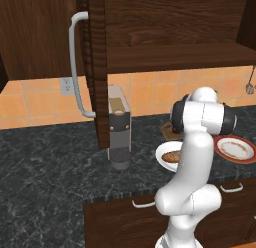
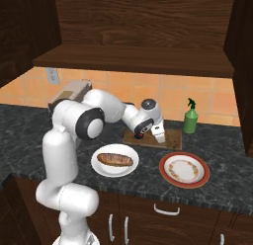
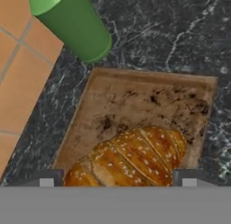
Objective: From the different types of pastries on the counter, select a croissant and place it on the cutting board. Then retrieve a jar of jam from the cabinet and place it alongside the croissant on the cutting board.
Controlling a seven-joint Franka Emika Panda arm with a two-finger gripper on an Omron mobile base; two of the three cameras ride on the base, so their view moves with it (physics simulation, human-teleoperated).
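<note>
Nearest the hand camera, the gripper (image 3: pixel 117 181) shows two dark fingertips (image 3: pixel 45 179) set wide on either side of the croissant (image 3: pixel 131 157); whether they press its flanks or stand just off them I cannot tell, so the hold is uncertain. That golden-brown pastry lies over the cutting board (image 3: pixel 135 101), apparently resting on the wood, and from the right base camera the hand hangs low over the same board at the back of the counter (image 2: pixel 217 180). By my reading, the first half of the job is at or very near its end: the croissant is at its place and only the release and lift remain, if they are not already done. The jar of jam is still to fetch. Its cabinet (image 1: pixel 165 27) hangs above with the door (image 1: pixel 95 67) swung open, its grey bar handle (image 1: pixel 75 67) edge-on to the left base camera, and the lower shelf is in plain view and empty. Around the board, a green spray bottle (image 2: pixel 190 117) stands just beside its far corner, close enough to be knocked on the way up. In front lie a white plate (image 2: pixel 101 169) carrying the darker long pastry (image 2: pixel 114 159) and a red-rimmed plate (image 2: pixel 184 170). Left of these a coffee machine (image 1: pixel 119 127) stands under the open door, which juts out over the counter and will crowd any reach upward.
</note>
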